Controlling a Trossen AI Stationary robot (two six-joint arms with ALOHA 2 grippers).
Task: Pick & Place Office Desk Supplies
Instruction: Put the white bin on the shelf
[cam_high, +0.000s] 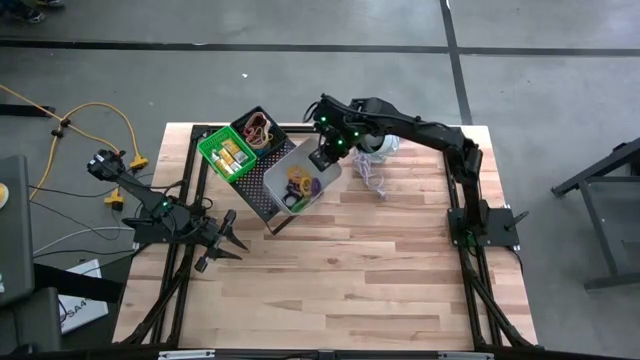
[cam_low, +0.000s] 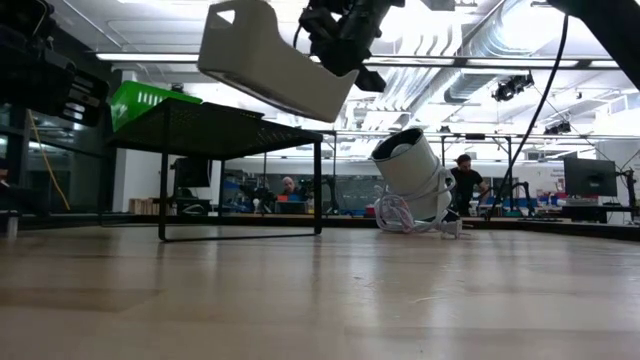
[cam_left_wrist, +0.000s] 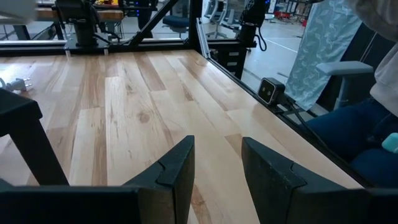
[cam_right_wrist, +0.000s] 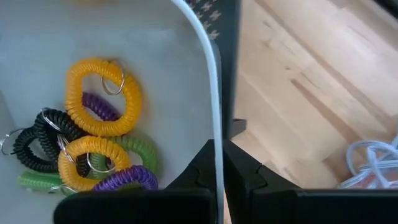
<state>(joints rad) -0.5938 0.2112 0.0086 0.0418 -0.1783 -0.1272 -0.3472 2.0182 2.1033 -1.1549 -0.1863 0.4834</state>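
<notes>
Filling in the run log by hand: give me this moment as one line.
right pincer: shut on grey bin rim, lifted over black rack | bin holds coil loops | left pincer: open, idle over table

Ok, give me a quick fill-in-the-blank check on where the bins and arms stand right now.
1. The right gripper has its fingers shut on the rim of the ____ bin.
2. That bin hangs tilted ____ the black mesh rack.
3. The coiled loops lie ____ the held bin.
4. The left gripper waits over the bare table, holding ____.

Missing words: grey; above; inside; nothing
</notes>
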